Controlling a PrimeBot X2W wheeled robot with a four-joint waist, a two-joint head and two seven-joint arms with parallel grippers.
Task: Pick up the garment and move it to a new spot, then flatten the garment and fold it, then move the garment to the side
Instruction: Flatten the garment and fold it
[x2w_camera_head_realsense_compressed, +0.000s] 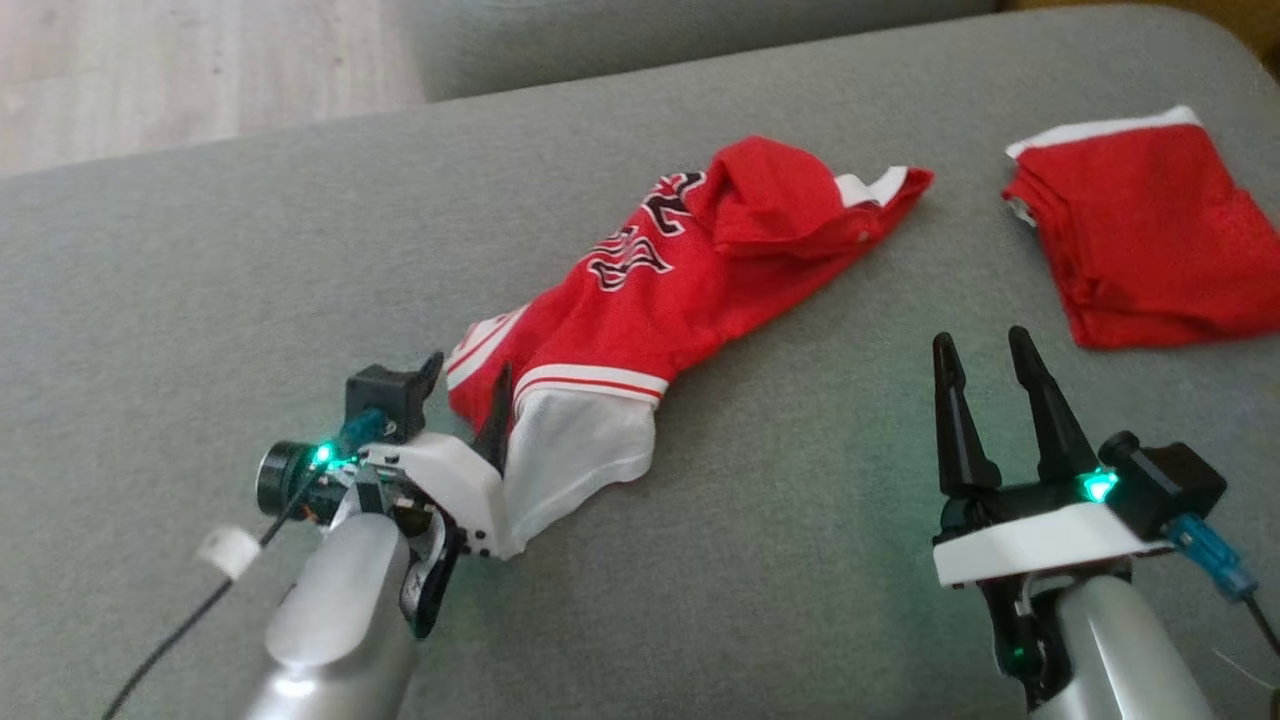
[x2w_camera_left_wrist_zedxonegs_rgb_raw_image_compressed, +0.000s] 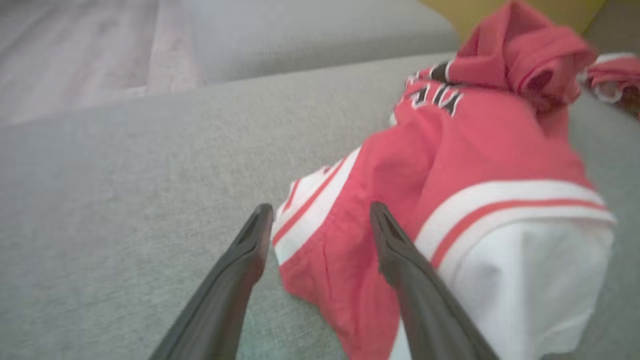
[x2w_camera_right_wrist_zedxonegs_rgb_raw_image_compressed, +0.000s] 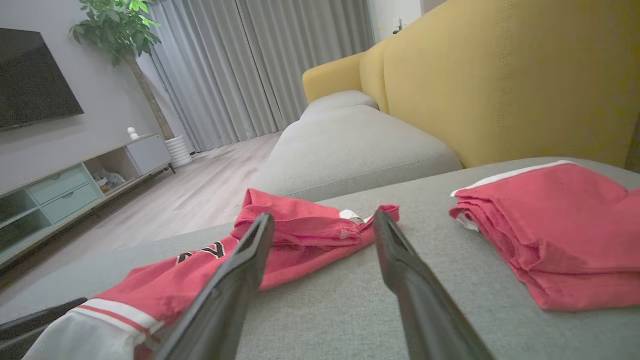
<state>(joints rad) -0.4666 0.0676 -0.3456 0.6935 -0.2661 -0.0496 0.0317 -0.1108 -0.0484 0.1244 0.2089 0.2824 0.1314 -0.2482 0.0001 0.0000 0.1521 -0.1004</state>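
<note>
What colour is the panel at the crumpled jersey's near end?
White panel, edged by a red-and-white striped band; best in the left wrist view.

The left gripper (x2w_camera_left_wrist_zedxonegs_rgb_raw_image_compressed: 320, 210) rises from the bottom edge, its two long dark fingers spread apart. Between their tips lies a white-striped hem corner of the crumpled red fabric jersey (x2w_camera_left_wrist_zedxonegs_rgb_raw_image_compressed: 475, 150). The jersey has black-and-white lettering and a white panel at lower right. It runs toward the upper right across the grey woven sofa cushion (x2w_camera_left_wrist_zedxonegs_rgb_raw_image_compressed: 125, 200). Pale wooden floor (x2w_camera_left_wrist_zedxonegs_rgb_raw_image_compressed: 65, 50) shows at upper left.
</note>
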